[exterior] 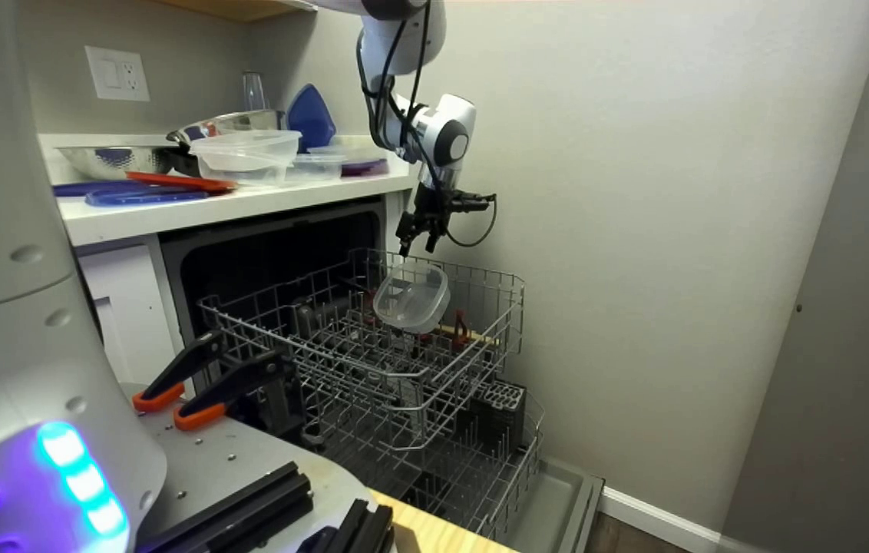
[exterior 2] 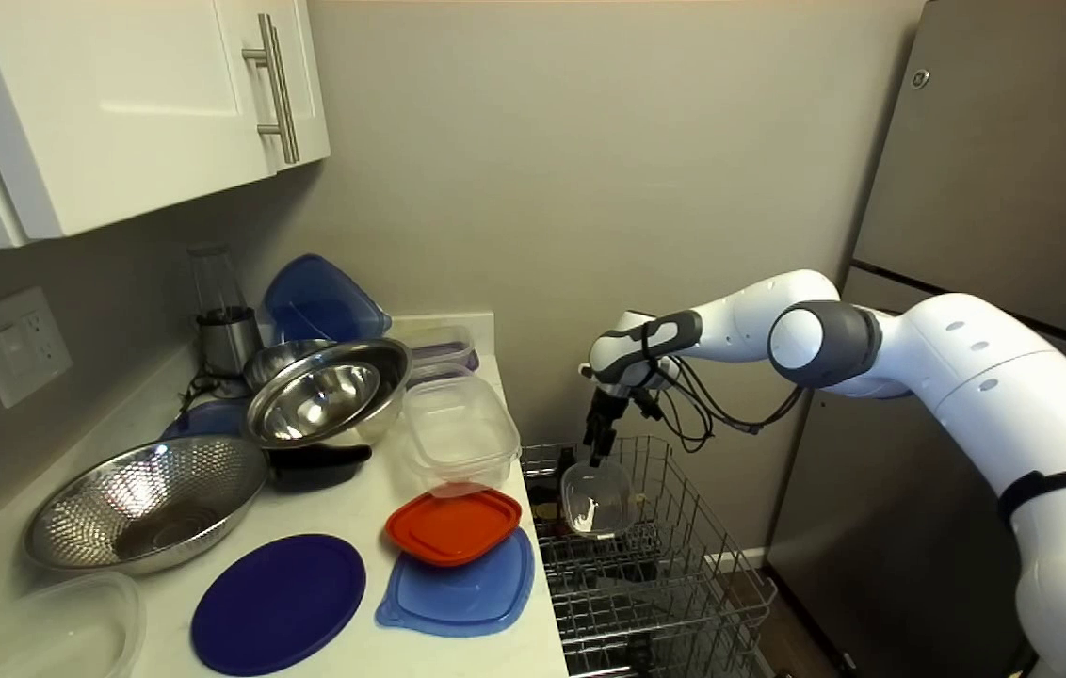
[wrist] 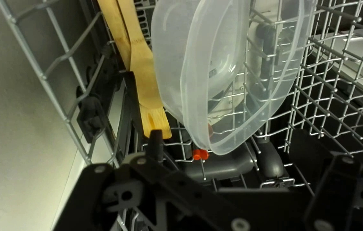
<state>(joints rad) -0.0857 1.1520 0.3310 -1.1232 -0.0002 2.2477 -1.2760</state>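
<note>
A clear plastic container [exterior: 413, 298] sits tilted on the tines of the upper dishwasher rack [wrist: 44, 77], shown in both exterior views. My gripper [exterior: 417, 247] hangs just above its upper edge, pointing down. The jaws are spread wide with nothing gripped between them; whether a fingertip brushes the container [exterior 2: 597, 499] is hard to tell. In the wrist view the container [wrist: 170, 61] lies ahead of the fingers [wrist: 155, 147], its rim running lengthwise. Wooden utensils [wrist: 144, 83] lie beside it along the rack's side, and a small red-orange part [wrist: 200, 154] shows under its edge.
The wall [exterior: 634, 230] rises close beside the rack. Below, the lower rack holds a grey cutlery basket [exterior: 500, 418]. On the counter [exterior 2: 345, 513] stand stacked clear containers [exterior 2: 458, 424], steel bowls [exterior 2: 373, 414], a colander [exterior 2: 185, 471], a red lid [exterior 2: 454, 527] and blue lids [exterior 2: 279, 603].
</note>
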